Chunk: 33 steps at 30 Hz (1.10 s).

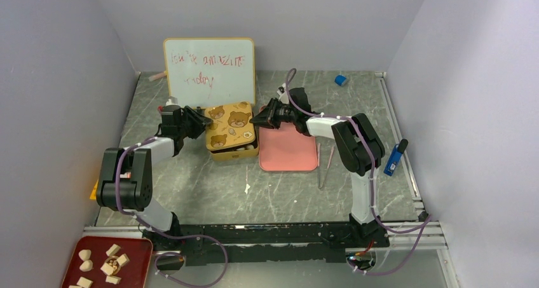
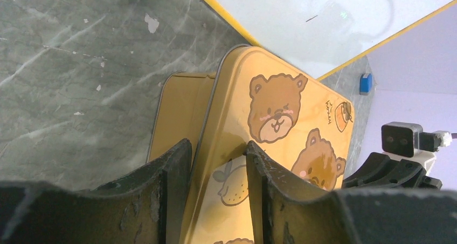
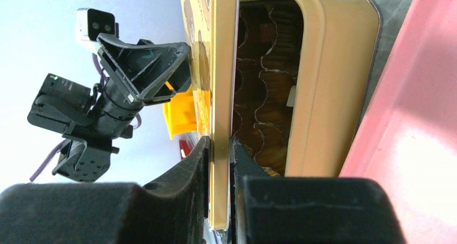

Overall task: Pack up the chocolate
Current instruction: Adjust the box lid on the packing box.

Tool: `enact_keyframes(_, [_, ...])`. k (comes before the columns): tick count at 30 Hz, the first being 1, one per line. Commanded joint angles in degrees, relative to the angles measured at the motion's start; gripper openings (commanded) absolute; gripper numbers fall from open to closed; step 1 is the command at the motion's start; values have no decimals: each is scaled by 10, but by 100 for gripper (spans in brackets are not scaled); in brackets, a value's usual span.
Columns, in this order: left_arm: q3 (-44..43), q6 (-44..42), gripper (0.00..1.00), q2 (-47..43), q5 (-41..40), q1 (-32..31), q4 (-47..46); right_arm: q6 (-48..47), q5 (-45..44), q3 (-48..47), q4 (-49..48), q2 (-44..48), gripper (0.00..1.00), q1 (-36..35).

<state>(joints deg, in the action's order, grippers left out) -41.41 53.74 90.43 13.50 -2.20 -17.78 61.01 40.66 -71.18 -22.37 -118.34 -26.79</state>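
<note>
Close up, the right jaws clamp the lid [image 3: 222, 50] by one edge; the left jaws straddle its opposite edge half-parted, grip unclear. I think the chocolate [image 3: 268, 85] sits in the tin [image 3: 323, 93] beneath, open rightward.

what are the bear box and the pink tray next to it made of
The bear lid and its box look like thin painted metal, a tin: glossy printed yellow surface, rolled rim, very thin edge. The brown scalloped insert inside could be moulded plastic or paper. The pink tray looks like matte plastic with a smooth raised lip, though silicone is possible.
</note>
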Motion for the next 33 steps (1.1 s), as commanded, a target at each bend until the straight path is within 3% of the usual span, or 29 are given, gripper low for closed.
enact_keyframes(1, [-22, -3, 46, 2, 21, 1, -22, -8, -1, -14, -21, 7, 0, -5])
enact_keyframes(33, [12, 5, 46, -43, 23, -1, -16, -43, -2, -8, 23, 26, 0, -10])
